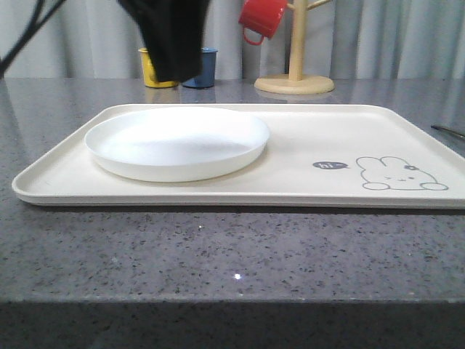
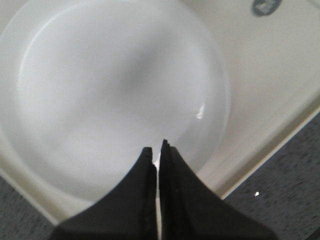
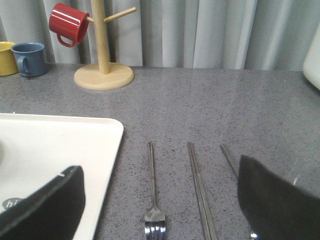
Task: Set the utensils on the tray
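A cream tray with a rabbit drawing lies across the table, and a round white plate rests on its left part. My left gripper hangs shut above the plate, with nothing between its fingers; in the front view it is the black shape over the plate. On the grey table right of the tray lie a fork, a pair of chopsticks and a spoon handle, side by side. My right gripper is open above them, holding nothing.
At the back stand a wooden mug tree carrying a red mug, with a yellow mug and a blue mug beside it. A white object sits at the far right. Curtains close off the back.
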Motion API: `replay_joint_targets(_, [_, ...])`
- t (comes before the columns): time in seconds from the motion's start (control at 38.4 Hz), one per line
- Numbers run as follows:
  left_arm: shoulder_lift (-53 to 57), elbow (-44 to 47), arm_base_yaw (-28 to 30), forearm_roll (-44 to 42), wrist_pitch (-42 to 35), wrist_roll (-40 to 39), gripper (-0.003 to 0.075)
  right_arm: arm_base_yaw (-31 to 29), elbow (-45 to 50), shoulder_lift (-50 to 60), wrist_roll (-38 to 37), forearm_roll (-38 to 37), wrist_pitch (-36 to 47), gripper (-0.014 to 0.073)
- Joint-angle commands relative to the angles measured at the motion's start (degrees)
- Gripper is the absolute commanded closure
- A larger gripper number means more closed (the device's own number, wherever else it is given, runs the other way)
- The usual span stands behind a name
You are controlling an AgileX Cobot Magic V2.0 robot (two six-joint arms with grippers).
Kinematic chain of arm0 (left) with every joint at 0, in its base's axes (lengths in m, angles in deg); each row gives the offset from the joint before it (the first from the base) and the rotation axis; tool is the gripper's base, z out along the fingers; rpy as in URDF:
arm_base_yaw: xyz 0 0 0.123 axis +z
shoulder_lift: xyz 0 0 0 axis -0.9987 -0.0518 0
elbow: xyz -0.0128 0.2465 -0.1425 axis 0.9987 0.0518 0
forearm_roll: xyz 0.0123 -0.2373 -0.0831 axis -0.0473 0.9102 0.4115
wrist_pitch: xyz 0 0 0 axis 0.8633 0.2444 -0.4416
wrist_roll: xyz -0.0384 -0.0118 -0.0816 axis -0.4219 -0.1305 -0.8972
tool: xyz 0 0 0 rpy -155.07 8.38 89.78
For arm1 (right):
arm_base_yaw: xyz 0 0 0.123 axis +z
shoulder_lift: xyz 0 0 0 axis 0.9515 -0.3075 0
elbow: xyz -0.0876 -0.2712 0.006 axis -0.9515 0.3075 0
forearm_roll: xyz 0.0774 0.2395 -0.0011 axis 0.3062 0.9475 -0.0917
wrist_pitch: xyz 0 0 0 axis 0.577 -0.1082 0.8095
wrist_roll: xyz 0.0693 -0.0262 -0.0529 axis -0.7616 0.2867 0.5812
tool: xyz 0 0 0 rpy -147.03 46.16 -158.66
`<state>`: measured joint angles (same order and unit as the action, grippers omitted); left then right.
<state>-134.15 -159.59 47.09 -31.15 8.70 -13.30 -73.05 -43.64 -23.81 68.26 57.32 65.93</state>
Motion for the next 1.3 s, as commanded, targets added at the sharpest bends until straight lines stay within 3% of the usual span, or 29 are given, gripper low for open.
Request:
replay_joint_targets(0.0, [8.09, 4.35, 3.85, 0.05, -3.65, -0.97, 0.0738, -0.36, -1.93, -0.99, 0.84, -0.53, 4.94, -0.0047])
replay_joint_targets(0.49, [44.18, 41.88, 24.13, 1.19, -31.62, -2.87, 0.0738, -0.36, -1.93, -0.99, 0.84, -0.53, 4.94, -0.0047])
replay_joint_targets(0.7, [63.39, 55.87, 24.57, 2.17, -46.33, -2.87, 0.0738, -0.36, -1.93, -0.99, 0.84, -0.53, 4.94, -0.0047])
replay_joint_targets(0.83, [74.79, 63.17, 24.57, 2.17, -51.41, -2.87, 0.0738, -0.36, -1.93, -0.99, 0.84, -0.53, 4.94, -0.0047])
replay_joint_targets(1.02, [88.39, 69.6, 24.57, 2.17, -53.01, -2.87, 0.0738, -0.36, -1.93, -0.99, 0.84, -0.53, 4.94, -0.0047])
replay_joint_targets(1.28, [93.26, 71.33, 24.57, 2.17, -53.17, -2.87, 0.0738, -0.36, -1.93, -0.99, 0.84, -0.53, 4.94, -0.0047])
